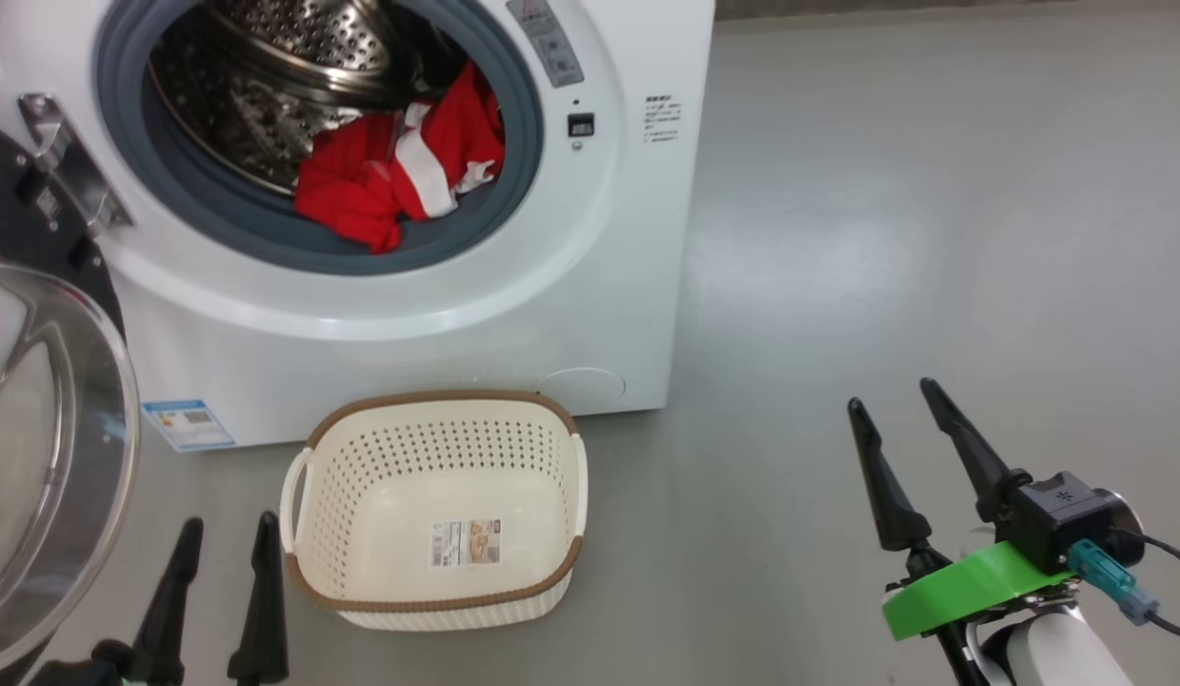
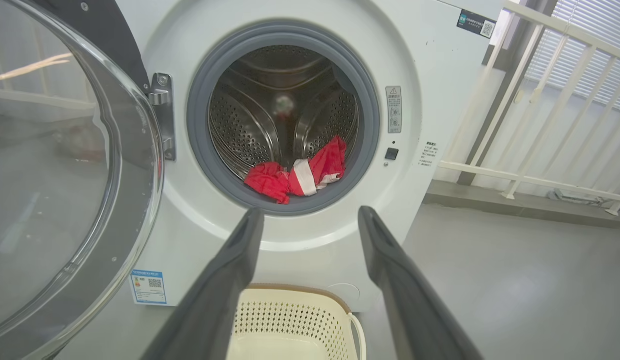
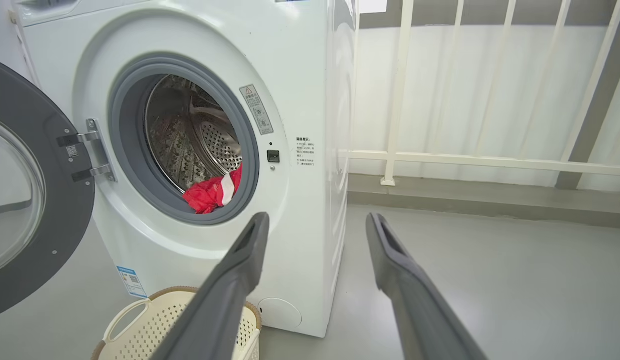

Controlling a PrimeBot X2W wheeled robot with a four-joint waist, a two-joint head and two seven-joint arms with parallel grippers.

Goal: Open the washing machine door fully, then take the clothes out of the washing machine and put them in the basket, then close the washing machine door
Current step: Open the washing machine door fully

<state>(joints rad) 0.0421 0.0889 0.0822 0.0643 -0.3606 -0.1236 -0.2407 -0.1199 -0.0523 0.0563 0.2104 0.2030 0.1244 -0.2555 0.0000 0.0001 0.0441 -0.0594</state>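
left gripper point(image 1: 229, 524) and right gripper point(image 1: 891, 398) both hang spread and empty; the clothes point(image 1: 399, 176) sit on the gasket point(image 1: 218, 214), basket point(image 1: 437, 448) on the floor below, so a sloppy pull might snag or miss it

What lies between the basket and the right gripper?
Bare grey floor, seen in the head view, separates the basket from the open right gripper.

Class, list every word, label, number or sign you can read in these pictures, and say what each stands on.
No wording is legible; all too small or blurred.
Grey label by the washing machine opening: warning triangle, text unreadable.
Blue label, its lower front: QR code, unreadable.
Black sticker, its top corner: QR code, unreadable.
Small print right of the opening: unreadable.
Sticker in the basket: unreadable.
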